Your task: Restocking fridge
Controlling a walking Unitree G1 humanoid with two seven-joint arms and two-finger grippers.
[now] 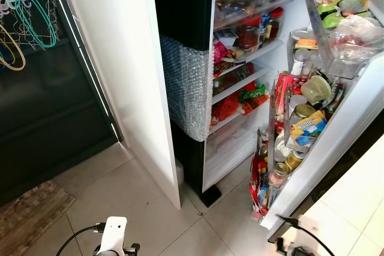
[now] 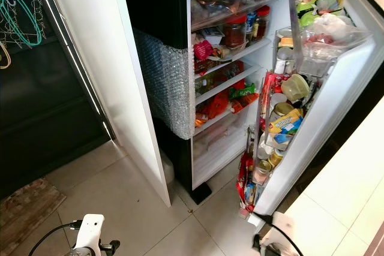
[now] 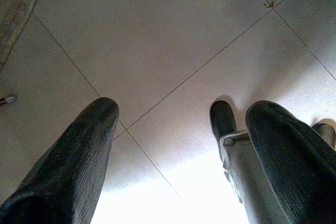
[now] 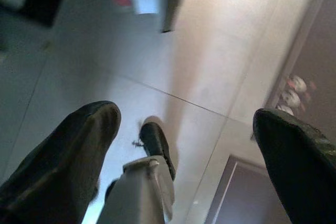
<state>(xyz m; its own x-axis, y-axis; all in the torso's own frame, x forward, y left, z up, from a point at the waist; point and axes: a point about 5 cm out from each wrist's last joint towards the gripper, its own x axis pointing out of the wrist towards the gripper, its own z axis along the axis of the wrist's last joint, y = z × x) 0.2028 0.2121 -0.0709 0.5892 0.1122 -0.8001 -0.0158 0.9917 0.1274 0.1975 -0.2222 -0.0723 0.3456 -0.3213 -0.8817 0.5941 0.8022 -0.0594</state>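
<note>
Tiled floor (image 1: pixel 120 190), fridge (image 1: pixel 240 76) upright, door (image 1: pixel 336 112) swung open rightward

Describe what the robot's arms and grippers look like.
The left arm ends in a white, rounded casing with a thin black cable looping off it. The left gripper and right gripper each have two long, thick black fingers with a matte, finely textured surface.
</note>
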